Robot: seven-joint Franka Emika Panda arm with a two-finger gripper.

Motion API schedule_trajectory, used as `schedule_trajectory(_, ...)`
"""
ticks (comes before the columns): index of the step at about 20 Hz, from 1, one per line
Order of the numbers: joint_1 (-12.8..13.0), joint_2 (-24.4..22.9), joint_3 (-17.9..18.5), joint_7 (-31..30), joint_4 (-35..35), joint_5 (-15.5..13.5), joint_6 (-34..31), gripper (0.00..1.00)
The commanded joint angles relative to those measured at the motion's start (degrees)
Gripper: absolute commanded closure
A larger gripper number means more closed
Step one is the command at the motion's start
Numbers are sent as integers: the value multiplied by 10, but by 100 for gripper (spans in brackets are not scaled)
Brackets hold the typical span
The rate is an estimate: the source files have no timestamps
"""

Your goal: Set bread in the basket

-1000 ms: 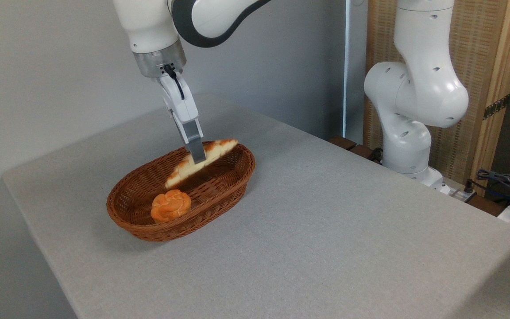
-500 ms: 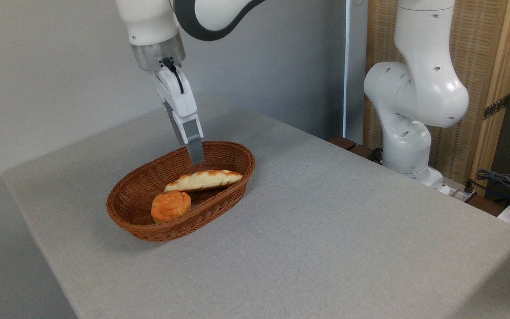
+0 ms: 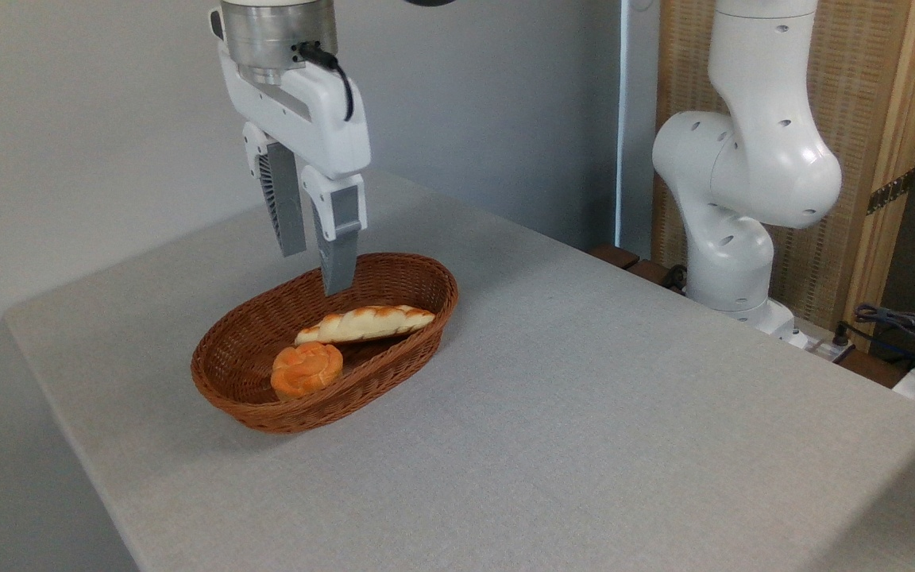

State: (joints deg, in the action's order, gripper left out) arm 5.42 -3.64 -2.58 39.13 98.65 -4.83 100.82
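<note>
The long braided bread (image 3: 366, 322) lies flat inside the reddish-brown wicker basket (image 3: 418, 270), along its right side. Above the basket's far rim hangs my gripper (image 3: 316, 272), open, with nothing between its two grey fingers. There is a clear gap between its fingertips and the loaf below.
A small round orange knotted bun (image 3: 306, 369) sits in the basket's near end, just left of the loaf. The arm's white base (image 3: 743, 199) stands off the table's far right edge, with cables (image 3: 902, 326) beside it. Grey cloth (image 3: 584, 413) covers the table.
One second ago the gripper held the bread tilted above the basket. It let go, the loaf dropped flat into the basket, and the gripper rose and turned so both fingers show.
</note>
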Motion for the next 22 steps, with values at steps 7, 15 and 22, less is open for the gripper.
schedule_trajectory(7, 5, 19, 36, 5, -60, 1, -77, 0)
schedule_trajectory(15, 5, 41, 37, 5, -94, 2, -109, 0)
schedule_trajectory(22, 5, 41, 31, 4, -94, 29, -111, 0)
